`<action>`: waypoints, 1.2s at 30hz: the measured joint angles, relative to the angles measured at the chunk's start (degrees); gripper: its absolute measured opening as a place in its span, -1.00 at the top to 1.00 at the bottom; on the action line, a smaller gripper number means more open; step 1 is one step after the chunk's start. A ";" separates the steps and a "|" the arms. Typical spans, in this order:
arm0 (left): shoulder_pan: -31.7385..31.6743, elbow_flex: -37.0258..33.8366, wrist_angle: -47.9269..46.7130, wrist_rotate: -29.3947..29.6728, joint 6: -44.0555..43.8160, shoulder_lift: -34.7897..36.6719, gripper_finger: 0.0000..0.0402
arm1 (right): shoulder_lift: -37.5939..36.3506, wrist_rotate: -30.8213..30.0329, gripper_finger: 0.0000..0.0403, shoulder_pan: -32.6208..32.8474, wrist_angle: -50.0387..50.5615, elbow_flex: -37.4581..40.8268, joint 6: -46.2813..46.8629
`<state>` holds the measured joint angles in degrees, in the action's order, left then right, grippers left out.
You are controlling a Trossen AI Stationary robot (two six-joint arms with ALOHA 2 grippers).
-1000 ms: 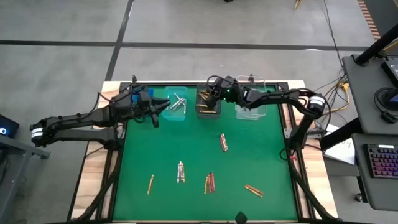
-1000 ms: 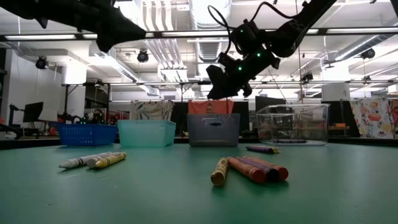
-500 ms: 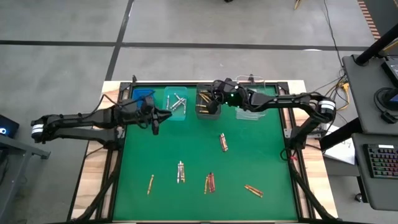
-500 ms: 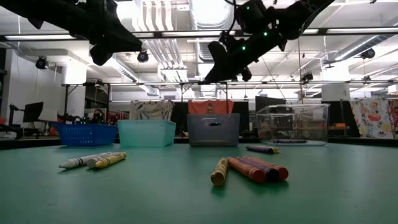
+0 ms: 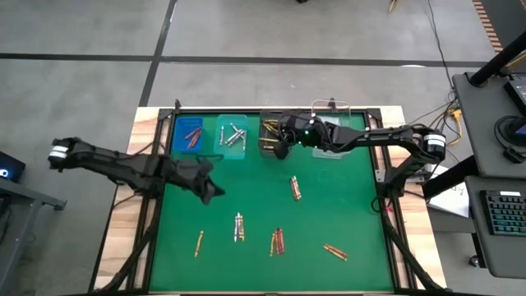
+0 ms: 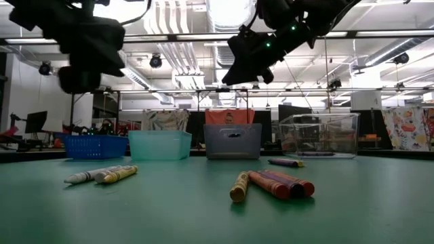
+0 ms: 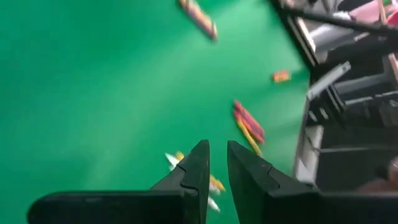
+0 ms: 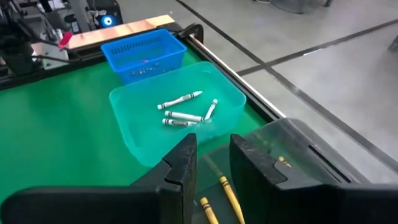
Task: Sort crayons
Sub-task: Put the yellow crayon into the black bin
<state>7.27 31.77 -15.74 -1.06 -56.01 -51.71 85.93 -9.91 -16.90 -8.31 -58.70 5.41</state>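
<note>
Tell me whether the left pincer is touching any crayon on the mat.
Apart. In the low view the left pincer hangs well above the table, with clear air between it and the silver and yellow crayons lying on the green mat.

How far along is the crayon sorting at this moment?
Partly done: silver crayons lie in the teal bin. Neither tool visibly holds anything: left tool is over the mat, right tool by the grey bin. Loose crayons still lie on the mat.
</note>
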 joint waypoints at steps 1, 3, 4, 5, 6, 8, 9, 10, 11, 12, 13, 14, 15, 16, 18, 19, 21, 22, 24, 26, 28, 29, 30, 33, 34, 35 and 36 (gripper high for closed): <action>1.78 0.00 -0.04 0.03 -2.37 -0.51 0.81 | 0.00 -0.01 0.58 0.09 0.36 0.00 0.00; 5.24 0.00 -0.33 0.25 -6.75 -1.50 0.81 | 0.00 -0.01 0.60 0.20 0.90 0.00 0.00; 6.94 0.05 -0.36 0.62 -8.72 -2.08 0.81 | 0.00 -0.03 0.61 0.32 1.02 0.00 0.00; 8.49 0.24 -0.89 1.10 -10.31 -2.65 0.81 | 0.00 -0.03 0.62 0.40 1.16 0.00 -0.01; 10.16 0.34 -1.64 1.84 -12.27 -3.22 0.81 | 0.00 -0.03 0.62 0.43 1.22 0.00 -0.03; 13.13 0.37 -2.48 2.87 -16.42 -4.41 0.81 | 0.00 -0.03 0.63 0.63 1.27 0.00 -0.02; 14.56 0.37 -2.74 3.18 -18.63 -5.05 0.81 | 0.00 -0.02 0.64 0.70 1.35 0.00 -0.07; 16.14 0.37 -3.19 3.35 -20.77 -5.66 0.81 | 0.00 -0.04 0.64 0.79 1.46 0.00 -0.22; 17.76 0.38 -3.63 3.57 -23.18 -6.41 0.81 | 0.00 -0.03 0.64 0.79 1.61 0.00 -0.34; 19.37 0.39 -3.76 3.58 -25.81 -7.26 0.81 | 0.00 -0.03 0.64 0.82 1.75 0.00 -0.39; 21.00 0.39 -3.81 3.58 -28.32 -8.14 0.81 | 0.00 -0.03 0.63 0.92 1.91 0.00 -0.37; 22.73 0.39 -3.84 3.61 -30.54 -9.08 0.81 | 0.00 -0.03 0.63 0.94 2.16 0.00 -0.35; 24.41 0.39 -3.85 3.81 -32.64 -9.96 0.81 | 0.02 -0.10 0.62 1.03 2.28 0.00 -0.35; 26.03 0.42 -3.85 4.27 -34.58 -10.86 0.81 | 0.02 -0.11 0.61 1.14 2.33 0.00 -0.34; 29.11 0.44 -4.04 4.63 -38.40 -12.70 0.81 | 0.02 -0.08 0.60 1.43 2.31 0.00 -0.38; 30.47 0.44 -4.20 4.70 -40.30 -13.57 0.81 | 0.02 -0.05 0.60 1.56 2.31 0.00 -0.39; 33.03 0.57 -4.26 4.98 -44.20 -15.26 0.81 | 0.02 -0.01 0.59 1.77 2.32 0.00 -0.42; 34.14 0.97 -4.79 5.07 -45.88 -16.21 0.81 | 0.02 -0.01 0.59 1.93 2.33 0.00 -0.42; 36.08 2.15 -7.10 5.09 -48.93 -18.32 0.81 | 0.02 -0.01 0.60 2.07 2.33 0.00 -0.44; 37.43 4.03 -10.67 5.09 -50.92 -20.54 0.81 | 0.04 -0.03 0.62 2.29 2.31 0.00 -0.44; 38.25 6.55 -15.23 5.13 -51.92 -22.85 0.81 | 0.04 -0.03 0.63 2.42 2.31 0.00 -0.38; 38.50 7.90 -17.49 5.15 -52.10 -24.01 0.81 | 0.04 -0.01 0.64 2.54 2.29 0.00 -0.24; 38.74 9.31 -19.35 5.56 -52.11 -25.26 0.81 | 0.04 -0.02 0.64 2.66 2.30 0.00 -0.11; 39.23 12.75 -23.12 7.52 -51.99 -28.75 0.81 | 0.04 -0.05 0.63 3.09 2.31 0.00 -0.04; 39.29 13.66 -23.43 7.87 -51.81 -29.85 0.81 | 0.04 -0.05 0.62 3.33 2.29 0.00 -0.03; 39.31 14.36 -23.70 7.93 -51.65 -30.87 0.81 | 0.04 -0.05 0.61 3.55 2.31 0.00 0.00; 39.34 14.96 -24.43 8.02 -51.65 -31.89 0.81 | 0.04 -0.03 0.60 3.80 2.31 0.00 0.00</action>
<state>46.61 46.73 -40.17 6.96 -107.66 -83.60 85.97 -9.93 -13.11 -6.00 -58.70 5.41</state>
